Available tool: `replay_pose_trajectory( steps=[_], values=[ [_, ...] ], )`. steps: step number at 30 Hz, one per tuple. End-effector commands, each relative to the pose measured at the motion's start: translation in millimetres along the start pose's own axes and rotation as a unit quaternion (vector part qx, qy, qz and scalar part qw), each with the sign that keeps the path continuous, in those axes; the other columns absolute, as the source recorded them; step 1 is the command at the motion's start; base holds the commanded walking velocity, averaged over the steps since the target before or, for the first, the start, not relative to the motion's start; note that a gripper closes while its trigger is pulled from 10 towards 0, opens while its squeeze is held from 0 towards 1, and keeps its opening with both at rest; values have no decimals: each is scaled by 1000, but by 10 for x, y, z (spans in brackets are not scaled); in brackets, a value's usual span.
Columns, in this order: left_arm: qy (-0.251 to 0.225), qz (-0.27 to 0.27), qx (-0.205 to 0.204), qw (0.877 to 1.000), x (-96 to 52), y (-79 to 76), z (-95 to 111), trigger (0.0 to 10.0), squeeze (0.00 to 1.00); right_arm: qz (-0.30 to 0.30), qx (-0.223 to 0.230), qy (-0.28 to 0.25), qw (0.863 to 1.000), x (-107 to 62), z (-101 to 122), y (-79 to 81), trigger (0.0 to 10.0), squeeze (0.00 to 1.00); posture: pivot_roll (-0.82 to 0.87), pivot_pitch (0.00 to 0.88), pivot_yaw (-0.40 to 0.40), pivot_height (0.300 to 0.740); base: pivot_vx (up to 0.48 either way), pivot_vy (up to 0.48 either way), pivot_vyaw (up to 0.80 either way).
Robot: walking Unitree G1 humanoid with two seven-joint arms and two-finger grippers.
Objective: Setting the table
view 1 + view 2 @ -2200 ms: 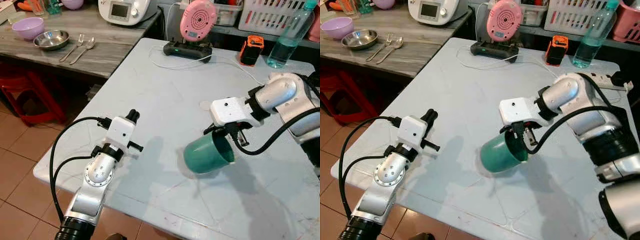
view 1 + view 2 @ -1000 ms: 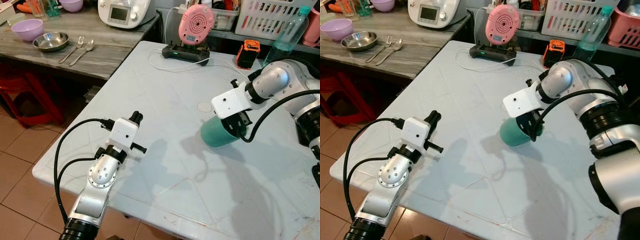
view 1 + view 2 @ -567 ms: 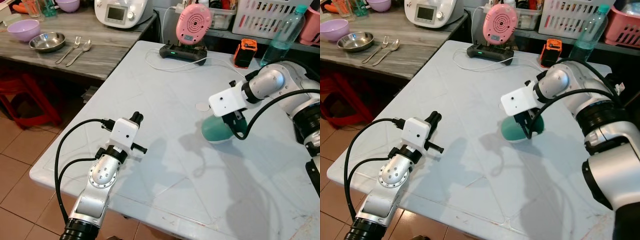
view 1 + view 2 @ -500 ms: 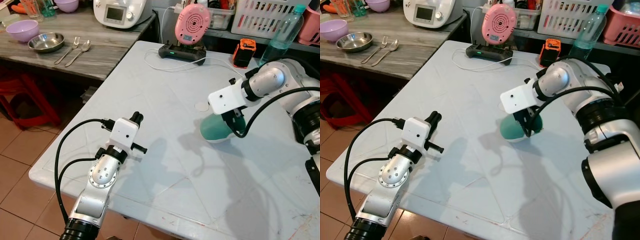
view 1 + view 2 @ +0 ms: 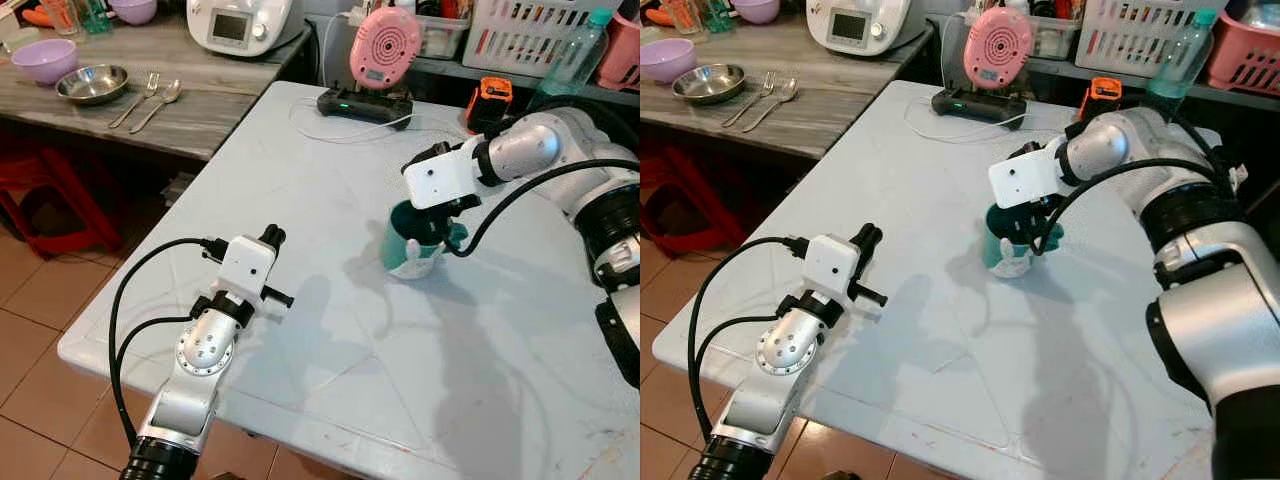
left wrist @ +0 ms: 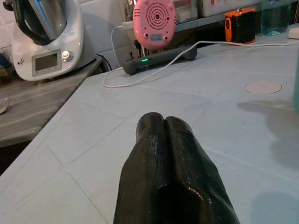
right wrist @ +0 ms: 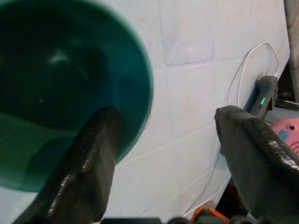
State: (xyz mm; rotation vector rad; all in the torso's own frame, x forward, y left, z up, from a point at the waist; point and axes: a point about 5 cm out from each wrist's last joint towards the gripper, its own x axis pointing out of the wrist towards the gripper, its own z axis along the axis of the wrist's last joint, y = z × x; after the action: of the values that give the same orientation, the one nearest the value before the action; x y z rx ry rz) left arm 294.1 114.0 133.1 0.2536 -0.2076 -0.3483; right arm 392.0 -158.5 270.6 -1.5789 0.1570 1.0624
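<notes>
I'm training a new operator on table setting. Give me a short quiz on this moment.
1. True or false: the green cup lies on its side on the white table.
2. The right gripper has its jaws: A) shut on the cup; B) open, straddling the cup's rim; C) open, far from the cup.
3. Fill in: the left gripper has its jaws ____.
Key: 1 false, it stands upright; 2 B; 3 shut.
</notes>
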Motion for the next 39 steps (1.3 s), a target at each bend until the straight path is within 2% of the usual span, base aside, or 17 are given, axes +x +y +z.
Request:
replay_pose_trajectory(
  steps=[1,9,13,18,19,22,24,25,26,27,28,29,31,33,35,39],
  values=[
    [3,-3,-2,1000,-21,-1,-7,10000,0,-20,-3,-2,1000,-71,10,-94,10000,1000,-92,106,8,740,0,0,0],
    [2,-3,-5,1000,-16,-4,7,10000,0,-87,29,-49,995,-183,62,-240,10000,1000,-93,106,8,740,0,0,0],
    [2,-3,-5,1000,-18,4,5,10000,0,-108,48,-77,990,-230,77,-263,10000,1000,-89,103,11,740,0,0,0],
    [-1,-6,-7,1000,-4,2,15,10000,0,-151,76,-114,979,-338,85,-300,10000,1000,-91,96,17,740,0,0,0],
    [-2,-6,-6,1000,1,-1,18,10000,0,-182,92,-124,971,-376,69,-312,10000,1000,-92,90,16,740,0,0,0],
    [-2,-5,-6,1000,4,1,16,10000,0,-208,109,-132,963,-403,50,-315,10000,1000,-92,90,16,740,0,0,0],
    [-4,1,-6,1000,0,9,22,10000,0,-274,156,-141,938,-445,-19,-280,10000,1000,-87,86,10,740,0,0,0],
    [-5,4,-6,1000,-6,19,26,10000,0,-297,165,-144,930,-443,-42,-201,10000,1000,-87,86,10,740,0,0,0],
    [-5,4,-6,1000,-6,19,26,10000,0,-297,165,-144,930,-443,-42,-201,10000,1000,-87,86,10,740,0,0,0],
    [-5,6,-6,1000,-13,26,26,10000,0,-330,186,-141,915,-450,-86,-146,10000,1000,-87,86,10,740,0,0,0],
    [-5,7,-6,1000,-15,28,25,10000,0,-340,197,-139,909,-453,-103,-129,10000,1000,-87,86,10,740,0,0,0],
    [-4,7,-7,1000,-26,27,23,10000,0,-373,221,-129,892,-439,-166,-18,10000,1000,-87,86,10,740,0,0,0],
    [-4,6,-7,1000,-39,15,19,10000,0,-407,234,-106,877,-430,-224,140,10000,1000,-82,85,18,740,0,0,0],
    [-4,6,-7,1000,-40,12,18,10000,0,-417,238,-100,872,-432,-236,165,10000,1000,-82,85,18,740,0,0,0],
    [-5,4,-7,1000,-36,1,22,10000,0,-449,261,-75,851,-440,-282,279,10000,1000,-84,83,21,740,0,0,0],
    [-7,3,-9,1000,-24,-11,38,10000,0,-488,293,-32,822,-452,-342,442,10000,1000,-87,83,22,740,0,0,0]
  ],
)
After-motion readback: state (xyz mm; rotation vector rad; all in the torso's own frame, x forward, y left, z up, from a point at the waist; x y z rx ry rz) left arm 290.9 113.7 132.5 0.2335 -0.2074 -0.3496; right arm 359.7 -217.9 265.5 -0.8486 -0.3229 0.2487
